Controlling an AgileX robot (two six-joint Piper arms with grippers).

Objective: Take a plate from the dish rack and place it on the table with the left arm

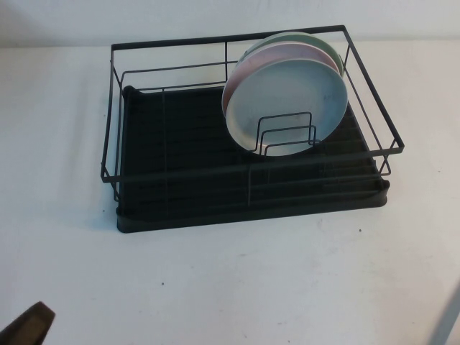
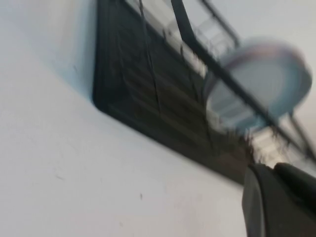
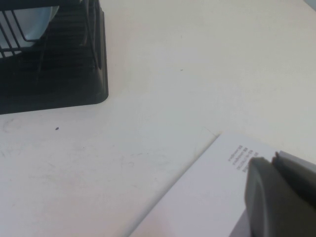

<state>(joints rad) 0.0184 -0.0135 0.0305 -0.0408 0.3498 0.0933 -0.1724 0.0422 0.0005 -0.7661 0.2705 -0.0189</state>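
Observation:
The pale blue-grey plate (image 1: 287, 100) stands upright at the front of a stack in the right rear of the black wire dish rack (image 1: 180, 43), held by small wire dividers. It also shows in the left wrist view (image 2: 261, 79) and, partly, in the right wrist view (image 3: 34, 22). My left gripper (image 2: 270, 168) is shut and empty, low over the white table (image 1: 215, 287) at the near left corner (image 1: 25, 327), well short of the rack. My right gripper (image 3: 271, 158) is shut and empty, off to the rack's right.
A pink plate (image 1: 248, 61) and a mint-green plate (image 1: 302, 37) stand behind the blue-grey one. The rack sits on a black ribbed drain tray (image 1: 180, 144). A white panel with small print (image 3: 207, 197) lies under the right gripper.

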